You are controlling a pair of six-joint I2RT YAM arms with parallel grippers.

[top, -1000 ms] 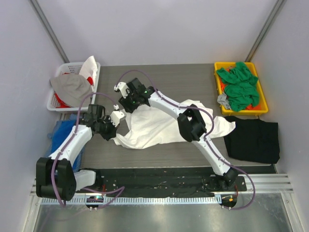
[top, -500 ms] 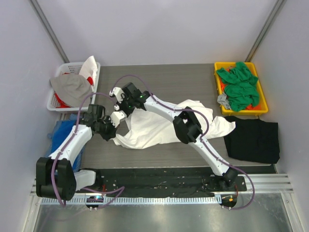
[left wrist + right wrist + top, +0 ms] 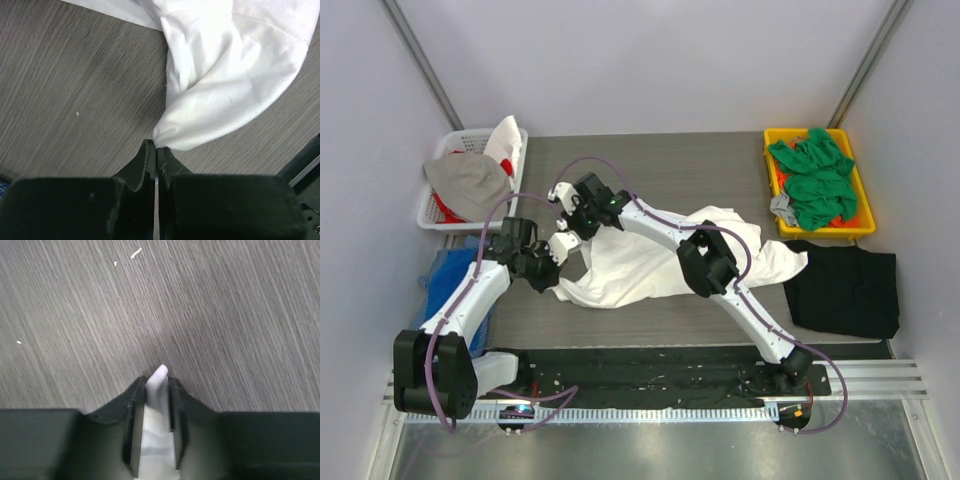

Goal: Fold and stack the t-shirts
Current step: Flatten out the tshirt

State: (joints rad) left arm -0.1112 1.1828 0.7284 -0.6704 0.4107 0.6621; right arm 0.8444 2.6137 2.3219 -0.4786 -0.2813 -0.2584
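Observation:
A white t-shirt (image 3: 650, 258) lies crumpled across the middle of the table. My left gripper (image 3: 556, 265) is shut on its near left edge; in the left wrist view the cloth (image 3: 225, 85) bunches out from the shut fingertips (image 3: 156, 145). My right gripper (image 3: 563, 200) is closing on the shirt's far left corner; a tip of white cloth (image 3: 158, 377) sticks out between its fingers. A black t-shirt (image 3: 845, 288) lies flat at the right. Green t-shirts (image 3: 815, 180) are heaped in a yellow bin (image 3: 860, 228).
A white basket (image 3: 432, 212) with grey and red-white cloth stands at the back left. Blue cloth (image 3: 445, 275) lies by the table's left edge under my left arm. A black mat strip (image 3: 650, 365) runs along the near edge.
My right gripper has come down and begun to close on the shirt's corner. My left gripper has barely moved.

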